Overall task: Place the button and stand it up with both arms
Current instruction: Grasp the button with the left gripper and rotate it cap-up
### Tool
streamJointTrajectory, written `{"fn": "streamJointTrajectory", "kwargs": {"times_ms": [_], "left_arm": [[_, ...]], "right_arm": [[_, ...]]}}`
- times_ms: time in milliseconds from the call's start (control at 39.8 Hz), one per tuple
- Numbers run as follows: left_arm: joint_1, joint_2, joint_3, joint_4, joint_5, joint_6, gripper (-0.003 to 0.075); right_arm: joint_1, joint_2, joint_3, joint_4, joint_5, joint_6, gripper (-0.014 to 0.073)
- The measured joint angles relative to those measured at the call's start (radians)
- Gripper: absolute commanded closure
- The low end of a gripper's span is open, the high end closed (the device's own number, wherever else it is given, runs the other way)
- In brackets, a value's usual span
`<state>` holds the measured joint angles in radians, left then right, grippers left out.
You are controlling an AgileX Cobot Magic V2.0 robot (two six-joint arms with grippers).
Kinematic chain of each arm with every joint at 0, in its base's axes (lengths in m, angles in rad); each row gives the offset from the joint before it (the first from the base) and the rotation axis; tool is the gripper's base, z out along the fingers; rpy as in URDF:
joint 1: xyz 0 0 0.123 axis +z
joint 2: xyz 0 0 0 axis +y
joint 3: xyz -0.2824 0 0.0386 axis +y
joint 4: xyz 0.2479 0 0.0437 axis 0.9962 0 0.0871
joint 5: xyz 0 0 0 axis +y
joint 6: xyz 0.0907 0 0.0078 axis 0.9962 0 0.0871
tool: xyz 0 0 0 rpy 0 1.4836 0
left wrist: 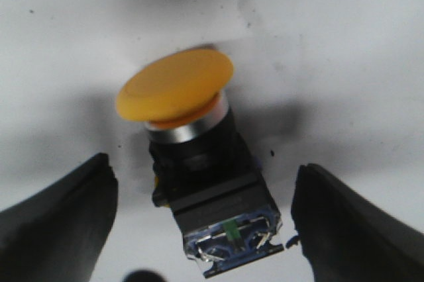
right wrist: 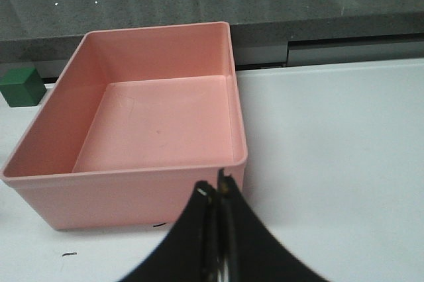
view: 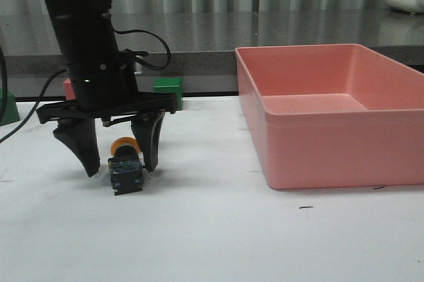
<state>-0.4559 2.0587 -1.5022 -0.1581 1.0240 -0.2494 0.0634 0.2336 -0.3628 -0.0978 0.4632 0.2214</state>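
The button [view: 124,166] lies on its side on the white table, yellow cap toward the back, clear bluish base toward the front. My left gripper [view: 119,159] is open and straddles it, one finger on each side, not touching. In the left wrist view the button [left wrist: 199,169] lies between the two dark fingers [left wrist: 59,222] with gaps on both sides. My right gripper [right wrist: 215,192] is shut and empty, just in front of the pink bin; it is out of the front view.
A large empty pink bin [view: 291,156] stands on the right of the table, also in the right wrist view [right wrist: 46,183]. A green cube [view: 168,87] and a pink cube [view: 68,87] sit behind the left arm. Another green cube [view: 8,108] is at the far left.
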Motion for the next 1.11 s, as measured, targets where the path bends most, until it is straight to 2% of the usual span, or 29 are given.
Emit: {"fn": "streamJointTrajectory", "kwargs": {"times_ms": [151, 403, 805, 1107], "left_arm": [[0.000, 0.001, 0.000, 0.000, 0.000, 0.000, 0.0365], [0.000, 0.001, -0.002, 0.000, 0.000, 0.000, 0.0514], [0.000, -0.047, -0.002, 0.021, -0.021, 0.000, 0.0519], [0.000, -0.302, 0.068, 0.121, -0.222, 0.000, 0.0519]], "right_arm": [[0.000, 0.000, 0.000, 0.000, 0.000, 0.000, 0.0664], [0.000, 0.000, 0.000, 0.000, 0.000, 0.000, 0.0664], [0.000, 0.000, 0.000, 0.000, 0.000, 0.000, 0.0664], [0.000, 0.000, 0.000, 0.000, 0.000, 0.000, 0.0664]]}}
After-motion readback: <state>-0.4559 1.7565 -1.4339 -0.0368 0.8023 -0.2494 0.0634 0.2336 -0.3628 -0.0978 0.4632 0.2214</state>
